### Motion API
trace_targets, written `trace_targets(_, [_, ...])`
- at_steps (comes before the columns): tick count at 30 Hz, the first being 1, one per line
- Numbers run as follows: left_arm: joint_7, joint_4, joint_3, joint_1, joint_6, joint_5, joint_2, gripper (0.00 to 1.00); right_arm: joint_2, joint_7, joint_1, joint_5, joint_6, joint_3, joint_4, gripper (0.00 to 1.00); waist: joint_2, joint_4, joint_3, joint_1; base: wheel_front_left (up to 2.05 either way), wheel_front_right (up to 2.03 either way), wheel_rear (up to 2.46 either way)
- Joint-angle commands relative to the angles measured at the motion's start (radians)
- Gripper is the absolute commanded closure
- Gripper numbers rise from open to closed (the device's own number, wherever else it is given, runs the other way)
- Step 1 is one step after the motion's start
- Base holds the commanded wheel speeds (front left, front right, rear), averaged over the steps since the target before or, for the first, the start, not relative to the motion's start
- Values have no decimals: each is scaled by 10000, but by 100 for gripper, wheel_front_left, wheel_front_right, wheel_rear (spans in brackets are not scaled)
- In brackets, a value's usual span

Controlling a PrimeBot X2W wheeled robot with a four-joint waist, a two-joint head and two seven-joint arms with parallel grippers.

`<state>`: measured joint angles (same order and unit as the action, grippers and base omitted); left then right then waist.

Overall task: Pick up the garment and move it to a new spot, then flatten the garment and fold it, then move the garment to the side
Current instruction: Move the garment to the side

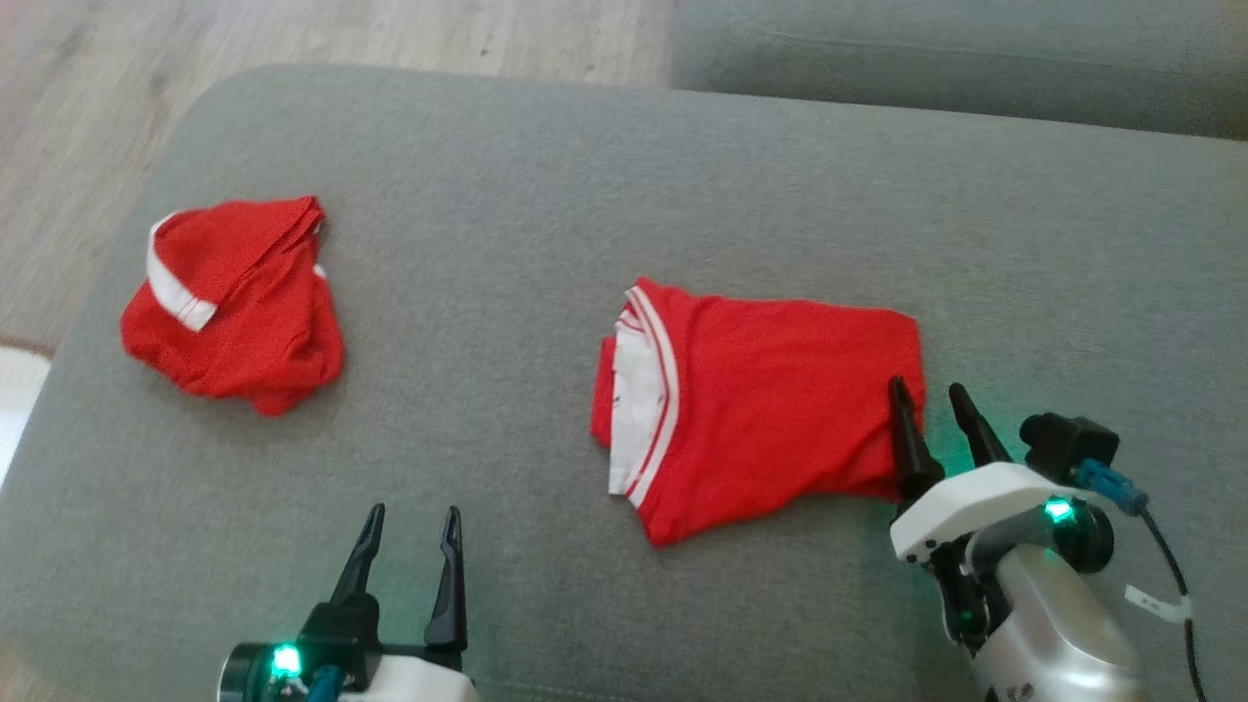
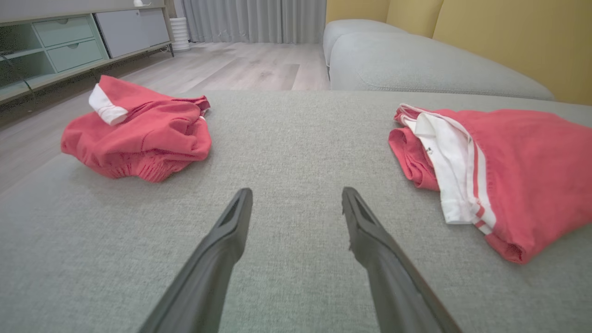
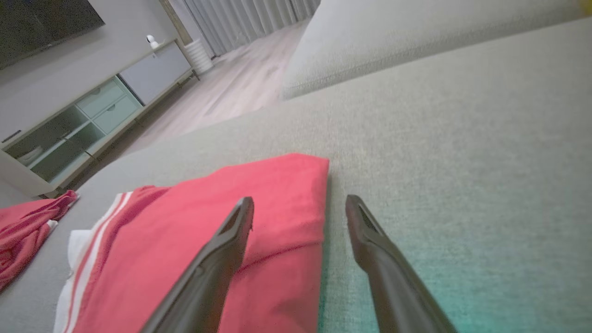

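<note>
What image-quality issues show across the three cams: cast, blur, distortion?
Head view: soft, with green LED glow spilling onto the cushion by the left gripper and right gripper. Left wrist view: evenly lit, wide-angle stretch toward the edges, folded garment reads washed-out pink. Right wrist view: background soft, teal cast on the lower-right cushion.

The head camera looks down on the grey sofa seat. Both wrist cameras sit low, sharing the folded red garment, the right closest.
</note>
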<state>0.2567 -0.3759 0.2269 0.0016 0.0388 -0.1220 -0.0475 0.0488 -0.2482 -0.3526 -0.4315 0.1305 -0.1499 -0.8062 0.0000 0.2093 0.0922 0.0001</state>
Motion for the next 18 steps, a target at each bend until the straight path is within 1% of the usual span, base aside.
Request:
trace_targets(1, [51,206,-251,-357,-42,79,-28,0,14,-135,-405,-40,2,-242,-82,0,0,311,262,-1,0,0,0])
trace_targets(6, [51,164,-298,-408,-59,85,-28,0,14,-135,-720,-379,2,-597,-1609,0,0,490,380,-1,0,0,0])
trace_targets(10, [51,169,-313,-458,-70,91,-28,0,14,-135,-812,-1140,2,-1501,-1749,0,0,475,444,-1,0,0,0])
trace_targets(11, [51,165,-313,-471,-80,99,-28,0,14,-135,-824,-1304,2,-1733,-1740,25,0,453,446,-1,0,0,0])
trace_targets(12, [51,157,-308,-487,-93,100,-28,0,14,-135,-838,-1462,2,-1946,-1737,73,0,425,440,-1,0,0,0])
trace_targets(13, [51,150,-303,-501,-99,98,-28,0,14,-135,-865,-1588,2,-2110,-1738,100,0,393,427,-1,0,0,0])
trace_targets(15, [51,137,-288,-509,-108,73,-28,0,14,-135,-963,-1641,2,-2162,-1667,100,0,287,370,-1,0,0,0])
trace_targets(18, [51,173,-247,-461,-147,47,-28,0,14,-135,-1028,-1224,2,-1624,-1309,100,0,-44,211,-1,0,0,0])
